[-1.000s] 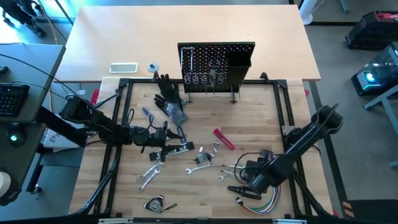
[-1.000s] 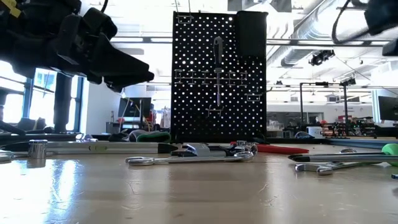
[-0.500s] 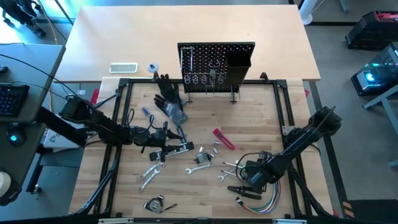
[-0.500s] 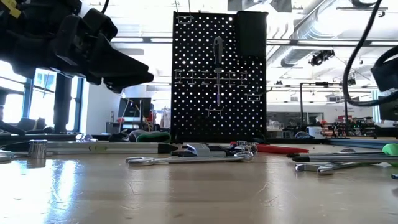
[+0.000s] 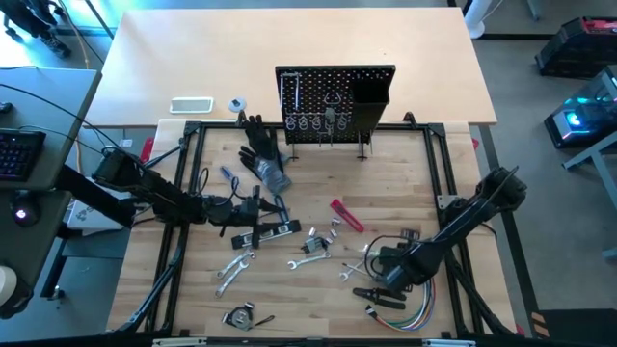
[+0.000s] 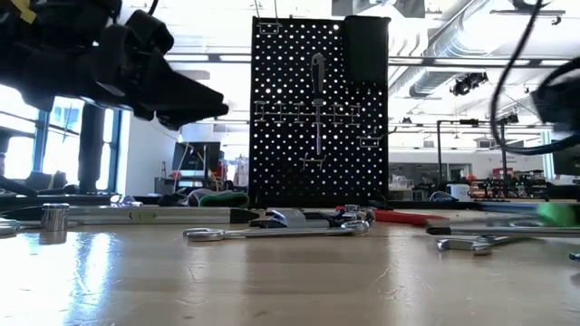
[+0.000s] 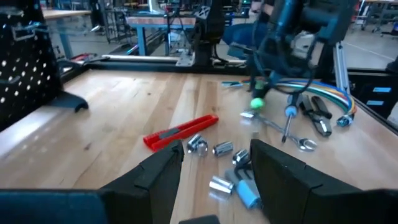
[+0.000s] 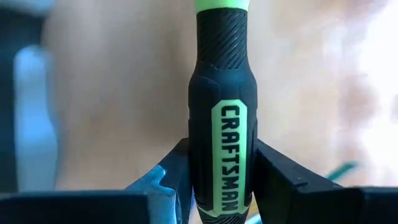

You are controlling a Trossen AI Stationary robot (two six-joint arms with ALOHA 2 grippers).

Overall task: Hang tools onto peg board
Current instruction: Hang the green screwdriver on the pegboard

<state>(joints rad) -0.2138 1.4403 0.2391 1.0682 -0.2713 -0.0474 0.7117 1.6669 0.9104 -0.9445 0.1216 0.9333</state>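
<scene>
The peg board (image 5: 335,101) stands upright at the table's far side, with a few tools hanging on it. Silver wrenches (image 5: 231,268), sockets and a red-handled tool (image 5: 347,215) lie loose on the table. My right gripper (image 5: 388,273) points down at the near right, shut on a black-and-green handled tool (image 8: 222,93). My left gripper (image 5: 253,208) hovers level over the left-centre of the table. It is open, with nothing between its fingers (image 7: 214,152). My right gripper pinches the lower part of the tool's black handle (image 8: 221,134) between its two fingers (image 8: 280,180), one on each side. It comes from above, pointing down, with the fingers across the handle. Whether the tool is off the table I cannot tell.
A black glove (image 5: 262,154) lies near the peg board's left leg. A bundle of coloured wires (image 5: 405,310) and black pliers (image 5: 371,295) sit beside my right gripper. A tape measure (image 5: 239,316) lies near the front edge. Black frame rails (image 5: 443,173) border the work area.
My right gripper has come down toward the table, onto the black-and-green handle. In the low view the green end at the right has shifted slightly.
</scene>
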